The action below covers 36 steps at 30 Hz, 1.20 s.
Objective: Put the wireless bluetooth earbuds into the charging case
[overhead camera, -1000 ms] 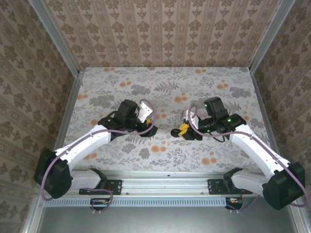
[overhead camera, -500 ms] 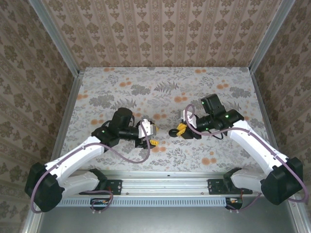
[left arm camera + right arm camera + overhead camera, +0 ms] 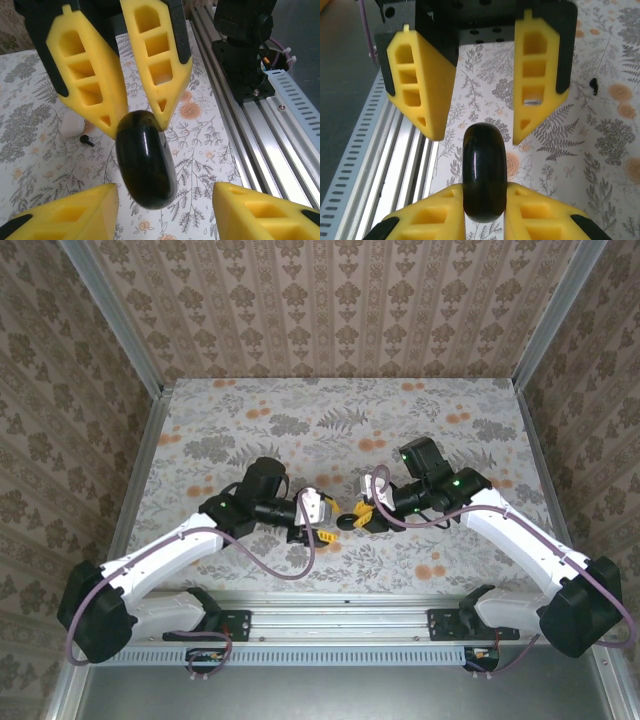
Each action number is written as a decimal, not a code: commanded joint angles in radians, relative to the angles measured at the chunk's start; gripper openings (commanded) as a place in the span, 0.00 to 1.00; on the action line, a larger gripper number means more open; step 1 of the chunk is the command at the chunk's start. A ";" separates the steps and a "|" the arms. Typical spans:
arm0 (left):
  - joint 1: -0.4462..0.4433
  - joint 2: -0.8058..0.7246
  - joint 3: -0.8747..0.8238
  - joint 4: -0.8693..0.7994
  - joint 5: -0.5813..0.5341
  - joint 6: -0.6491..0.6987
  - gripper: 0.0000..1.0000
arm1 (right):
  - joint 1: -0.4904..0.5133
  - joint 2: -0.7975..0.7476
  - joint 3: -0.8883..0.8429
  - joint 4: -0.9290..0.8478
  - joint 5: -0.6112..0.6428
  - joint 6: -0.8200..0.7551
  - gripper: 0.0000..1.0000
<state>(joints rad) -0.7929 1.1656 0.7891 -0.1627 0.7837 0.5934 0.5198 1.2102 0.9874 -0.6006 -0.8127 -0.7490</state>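
while right gripper (image 3: 485, 196) clamps the black disc (image 3: 484, 172), left gripper (image 3: 164, 187) straddles it unclenched. best to centre, then close squarely before right lets go. one earbud (image 3: 87, 140) lies on table (image 3: 200, 150), disc's 9 o'clock in left wrist view.

Top camera looked down from behind over the table (image 3: 300, 405), wrist cameras sat close, faced each other, shared the disc (image 3: 145, 160).

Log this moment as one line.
right end effector: shut on black disc | left end effector: open, straddling disc | stage: likely handover
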 commanded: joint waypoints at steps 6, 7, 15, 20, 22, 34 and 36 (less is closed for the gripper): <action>-0.015 0.040 0.045 0.050 0.076 -0.067 0.45 | 0.014 -0.021 -0.013 0.051 -0.011 -0.006 0.21; -0.017 0.044 0.046 0.053 0.075 -0.069 0.44 | 0.014 -0.022 -0.014 0.051 -0.011 -0.006 0.21; -0.020 0.054 0.047 0.071 0.078 -0.088 0.26 | 0.014 -0.038 -0.030 0.060 -0.005 -0.001 0.22; -0.020 0.038 0.014 0.138 0.076 -0.115 0.19 | -0.019 -0.106 -0.128 0.223 0.011 0.144 0.37; -0.020 0.030 -0.017 0.203 0.085 -0.147 0.18 | -0.048 -0.155 -0.196 0.315 -0.011 0.212 0.43; -0.020 0.026 -0.094 0.431 0.115 -0.268 0.16 | -0.136 -0.235 -0.352 0.629 -0.187 0.425 0.50; -0.020 0.025 -0.097 0.446 0.115 -0.274 0.16 | -0.136 -0.236 -0.354 0.638 -0.198 0.424 0.50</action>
<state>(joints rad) -0.8036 1.2087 0.7044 0.2031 0.8562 0.3584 0.3798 0.9771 0.6327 -0.0540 -0.9352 -0.3622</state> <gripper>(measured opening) 0.198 0.501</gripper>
